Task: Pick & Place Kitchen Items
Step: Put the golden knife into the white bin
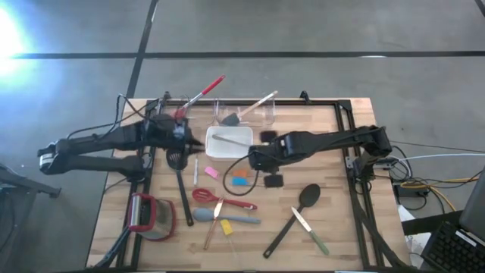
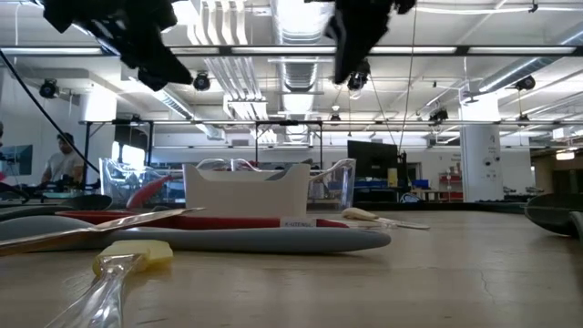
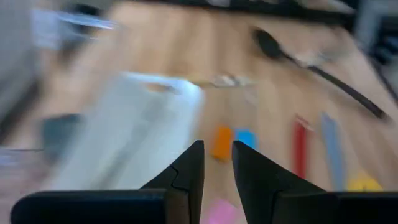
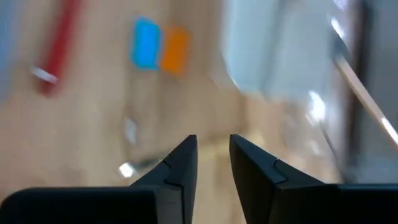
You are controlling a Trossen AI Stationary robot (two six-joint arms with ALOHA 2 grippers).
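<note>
Kitchen items lie loose on the wooden table: a black slotted turner (image 1: pixel 179 174), a black spoon (image 1: pixel 299 208), a red slotted spoon (image 1: pixel 223 200), a grey-blue spatula (image 1: pixel 226 218), and blue and orange pieces (image 1: pixel 239 179). A metal spoon (image 1: pixel 221 139) rests in the white dish (image 1: pixel 241 145). My left gripper (image 1: pixel 187 136) hangs above the table just left of the dish, open by a narrow gap (image 3: pixel 217 165) with nothing in it. My right gripper (image 1: pixel 254 159) hangs by the dish's near right corner, above the coloured pieces, also narrowly open (image 4: pixel 213 162) and holding nothing.
A clear tub (image 1: pixel 244 114) with a pale spatula leaning in it stands behind the dish, and a red-handled utensil (image 1: pixel 203 92) leans beside it. A red-and-grey gadget (image 1: pixel 148 216) lies near left. Two knives (image 1: pixel 311 229) and a yellow piece (image 1: pixel 226 227) lie near the front.
</note>
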